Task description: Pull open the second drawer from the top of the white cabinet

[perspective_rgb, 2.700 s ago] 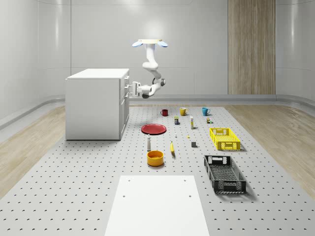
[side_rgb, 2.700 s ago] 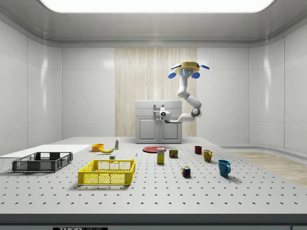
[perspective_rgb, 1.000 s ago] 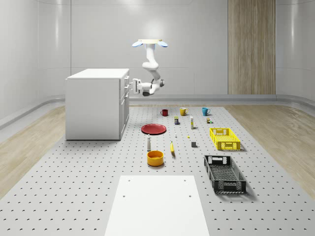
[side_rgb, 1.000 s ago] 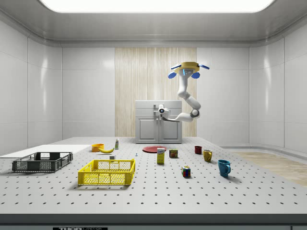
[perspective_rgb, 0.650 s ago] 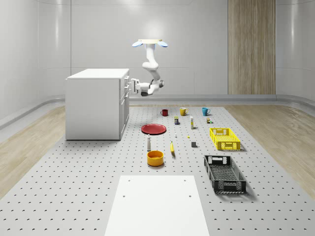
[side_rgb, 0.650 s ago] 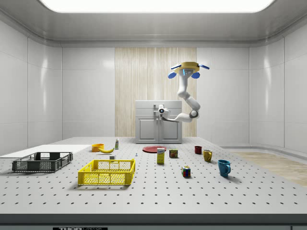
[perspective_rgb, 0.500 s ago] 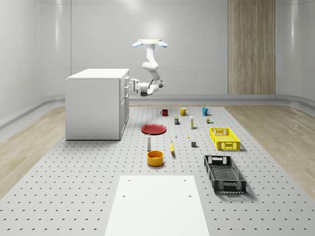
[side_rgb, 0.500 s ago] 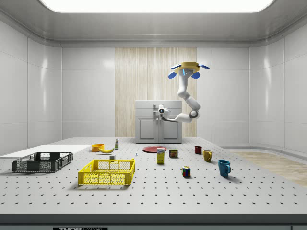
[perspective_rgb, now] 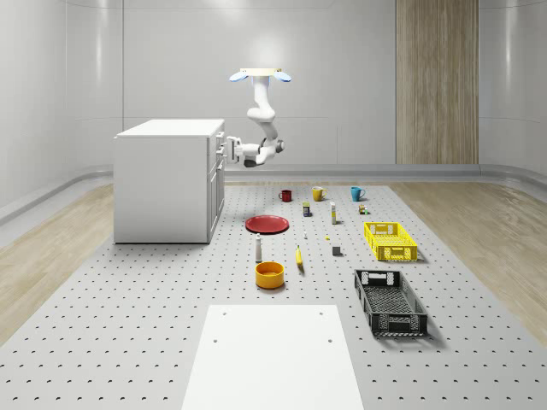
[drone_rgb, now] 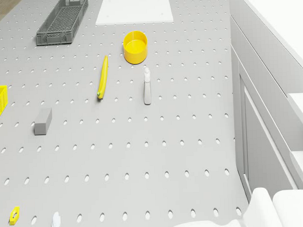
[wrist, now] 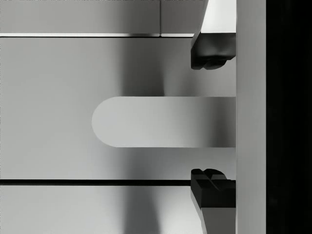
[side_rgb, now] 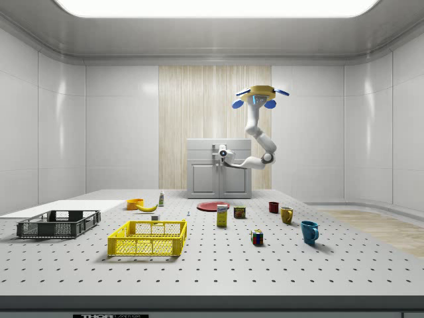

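The white cabinet point(perspective_rgb: 162, 184) stands at the whole-scene view's left, its front facing right. My drone point(perspective_rgb: 260, 75) hovers in front of the cabinet, higher than its top, with the arm bent down toward the upper drawers. My gripper point(perspective_rgb: 224, 147) is at the cabinet front, just below the top edge. In the wrist view the gripper point(wrist: 212, 119) is open, and the rounded handle point(wrist: 161, 122) of one drawer front lies between the two dark fingertips point(wrist: 212, 53) with a gap on each side. The side view shows the gripper point(side_rgb: 220, 152) against the cabinet point(side_rgb: 218, 179).
On the perforated table in front of the cabinet lie a red plate point(perspective_rgb: 267, 224), a small bottle point(perspective_rgb: 258, 248), an orange bowl point(perspective_rgb: 269, 274) and a banana point(perspective_rgb: 299, 257). Three mugs point(perspective_rgb: 318, 194), a yellow crate point(perspective_rgb: 390, 241) and a black crate point(perspective_rgb: 390, 301) stand further right.
Since 2.7 s ago the gripper has risen along the cabinet front and moved closer to it. Over the last half second nothing has visibly changed.
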Tool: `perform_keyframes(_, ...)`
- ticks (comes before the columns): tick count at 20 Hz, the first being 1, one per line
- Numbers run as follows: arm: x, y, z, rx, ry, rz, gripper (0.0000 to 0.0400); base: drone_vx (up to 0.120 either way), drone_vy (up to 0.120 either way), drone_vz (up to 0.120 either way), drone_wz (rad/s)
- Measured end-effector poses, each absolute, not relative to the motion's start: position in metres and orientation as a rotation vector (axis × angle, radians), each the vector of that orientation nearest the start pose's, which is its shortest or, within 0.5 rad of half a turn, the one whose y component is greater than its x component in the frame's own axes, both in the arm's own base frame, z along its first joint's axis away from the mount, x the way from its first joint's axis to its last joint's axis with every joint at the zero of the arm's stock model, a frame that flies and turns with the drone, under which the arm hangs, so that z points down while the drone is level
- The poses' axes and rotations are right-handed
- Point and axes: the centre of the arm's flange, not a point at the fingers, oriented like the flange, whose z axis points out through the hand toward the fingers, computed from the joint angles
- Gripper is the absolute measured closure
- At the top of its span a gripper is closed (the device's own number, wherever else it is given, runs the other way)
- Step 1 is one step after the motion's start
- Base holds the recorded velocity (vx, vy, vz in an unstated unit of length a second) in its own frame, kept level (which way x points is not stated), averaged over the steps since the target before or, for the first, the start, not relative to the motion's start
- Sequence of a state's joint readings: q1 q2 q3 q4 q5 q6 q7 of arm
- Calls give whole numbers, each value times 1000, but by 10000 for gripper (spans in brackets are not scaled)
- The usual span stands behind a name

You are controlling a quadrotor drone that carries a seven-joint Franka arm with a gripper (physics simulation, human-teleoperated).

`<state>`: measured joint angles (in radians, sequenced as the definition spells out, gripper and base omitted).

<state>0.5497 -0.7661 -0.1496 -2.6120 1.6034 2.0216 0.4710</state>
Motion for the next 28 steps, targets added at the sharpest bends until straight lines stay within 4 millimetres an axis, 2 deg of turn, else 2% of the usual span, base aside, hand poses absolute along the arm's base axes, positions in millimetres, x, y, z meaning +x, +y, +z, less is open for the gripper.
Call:
perform_keyframes(2, 307, 182, 563, -1482, 611, 612, 197, 0, 0, 0, 0)
perform_keyframes(4, 307, 182, 563, -1482, 611, 612, 238, 0, 0, 0, 0)
perform_keyframes(7, 307, 182, 563, -1482, 611, 613, 271, 0, 0, 0, 0)
perform_keyframes(10, 307, 182, 563, -1481, 614, 615, 285, 0, 0, 0, 0)
perform_keyframes(11, 307, 182, 562, -1486, 602, 602, 275, 0, 0, 0, 0)
perform_keyframes(12, 308, 182, 557, -1498, 588, 587, 218, 0, 0, 0, 0)
perform_keyframes(14, 315, 176, 536, -1601, 525, 517, 0, 0, 0, 0, 0)
perform_keyframes(15, 315, 182, 532, -1491, 531, 603, 0, 0, 0, 0, 0)
perform_keyframes(16, 316, 185, 531, -1474, 537, 617, 7, 0, 0, 0, 0)
perform_keyframes(17, 314, 184, 539, -1474, 562, 630, 71, 0, 0, 0, 0)
perform_keyframes(19, 310, 183, 552, -1475, 606, 650, 153, 0, 0, 0, 0)
perform_keyframes(21, 309, 182, 556, -1477, 608, 640, 211, 0, 0, 0, 0)
perform_keyframes(24, 308, 182, 560, -1479, 609, 628, 258, 0, 0, 0, 0)
perform_keyframes(28, 307, 182, 562, -1482, 608, 618, 283, 0, 0, 0, 0)
